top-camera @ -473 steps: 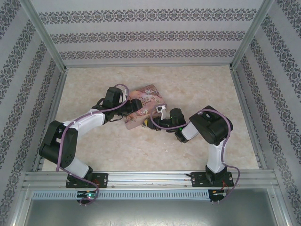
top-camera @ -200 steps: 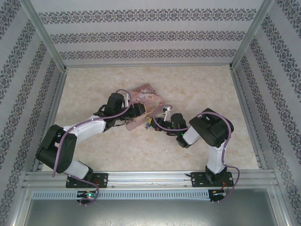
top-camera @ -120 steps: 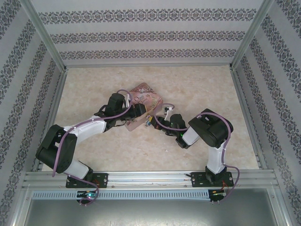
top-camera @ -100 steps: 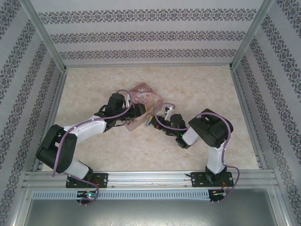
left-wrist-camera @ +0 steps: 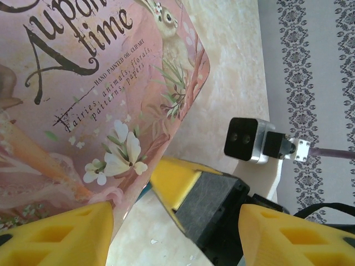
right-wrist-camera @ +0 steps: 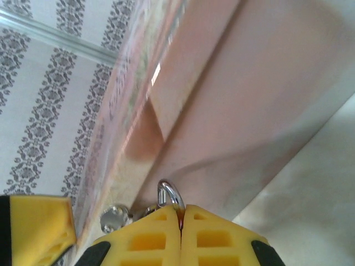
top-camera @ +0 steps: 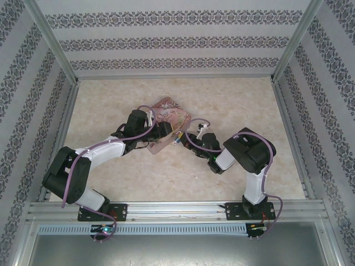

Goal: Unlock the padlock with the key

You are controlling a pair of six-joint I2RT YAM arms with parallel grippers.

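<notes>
Lying beside the pink tin [left-wrist-camera: 83,100], a silver loop [right-wrist-camera: 170,195] is clamped by the right gripper [right-wrist-camera: 180,216]; the left gripper [left-wrist-camera: 175,215] is spread apart at the tin's edge.

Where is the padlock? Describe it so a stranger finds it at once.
Find the pink illustrated tin at mid-table, then its near-right edge, where the right gripper meets it. The padlock sits there at its shut yellow jaws: a tiny teal body with a thin silver loop, dwarfed by the tin.
</notes>
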